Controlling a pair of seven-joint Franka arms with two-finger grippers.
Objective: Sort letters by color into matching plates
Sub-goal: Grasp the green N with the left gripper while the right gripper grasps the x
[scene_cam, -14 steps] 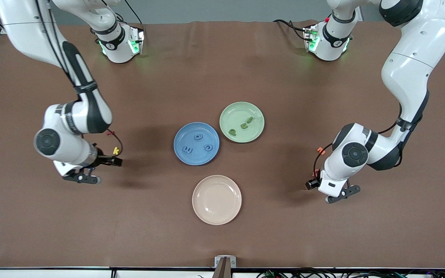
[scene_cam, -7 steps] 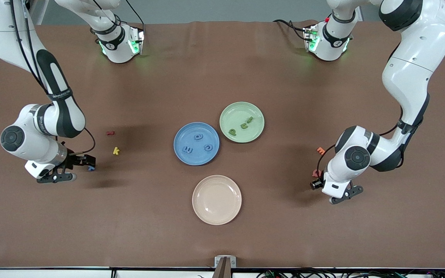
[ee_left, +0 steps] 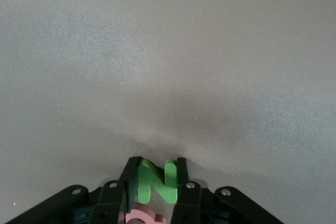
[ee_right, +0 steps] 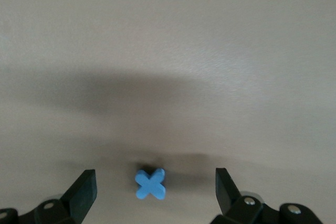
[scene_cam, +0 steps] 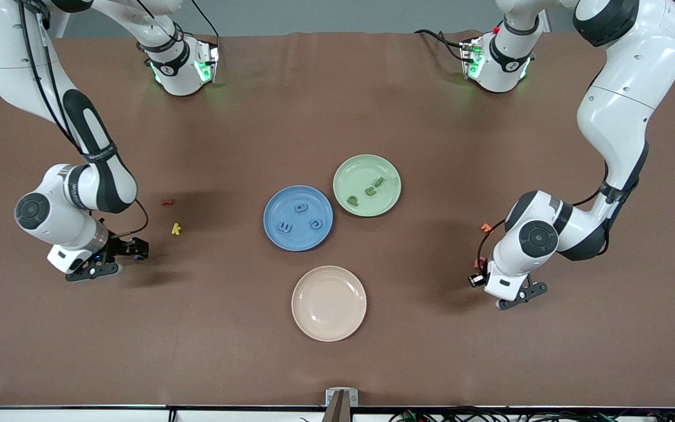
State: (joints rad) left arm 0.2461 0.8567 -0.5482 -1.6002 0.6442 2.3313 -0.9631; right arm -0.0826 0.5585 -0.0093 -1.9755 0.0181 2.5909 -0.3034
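Between spread fingers of right gripper (ee_right: 152, 192) a blue X letter (ee_right: 150, 183) is framed; green N letter (ee_left: 156, 181) is clamped by left gripper (ee_left: 155, 184).

A: Non-task stuff?
B: Cream plate (scene_cam: 329, 303), empty, at the brown table's (scene_cam: 337, 88) middle, on the front-camera side.
A: Loose letters?
B: Toward my right arm's end, a yellow letter (scene_cam: 176, 228), with a red letter (scene_cam: 166, 203) near it, farther from the camera. Toward my left arm's end, an orange letter (scene_cam: 486, 227). A pink letter (ee_left: 142, 216) is partly visible in my left wrist view.
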